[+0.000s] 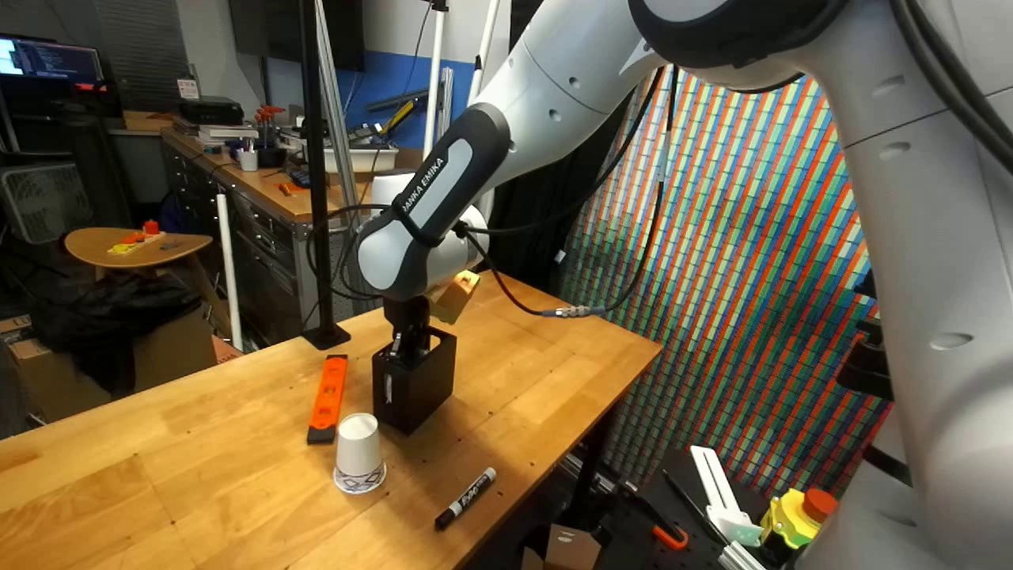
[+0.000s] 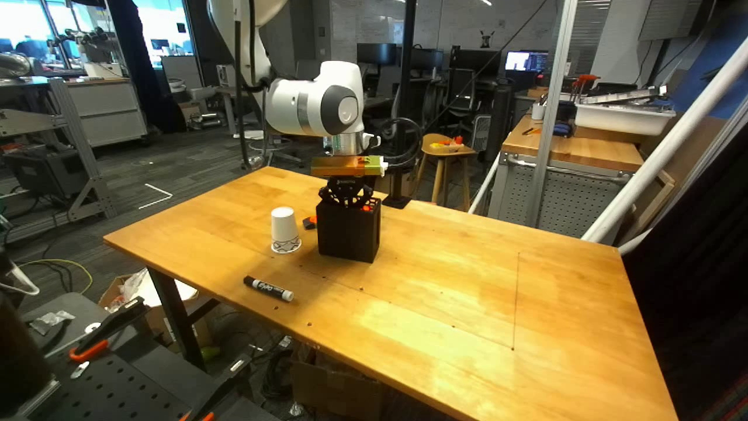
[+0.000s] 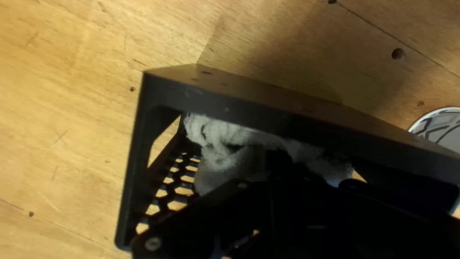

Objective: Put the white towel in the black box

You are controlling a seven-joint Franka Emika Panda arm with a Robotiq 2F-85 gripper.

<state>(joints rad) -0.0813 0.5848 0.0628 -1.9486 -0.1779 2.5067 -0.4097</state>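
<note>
The black box [image 1: 427, 394] stands upright on the wooden table, and both exterior views show it, with the arm reaching down into its open top [image 2: 349, 231]. Inside it, in the wrist view, the white towel [image 3: 215, 133] lies bunched along one wall and around my fingertips. A pale sliver of it shows through the box's side in an exterior view. My gripper [image 3: 284, 162] is down between the walls, its jaws together with cloth on either side of the tips. The tips themselves are dark and partly hidden, but they appear shut on the towel.
An upturned white paper cup [image 1: 360, 453] stands close beside the box. Behind it lies an orange level [image 1: 328, 400]. A black marker [image 2: 268, 288] rests near the table's edge. A black post [image 1: 326, 336] rises at the table's far side.
</note>
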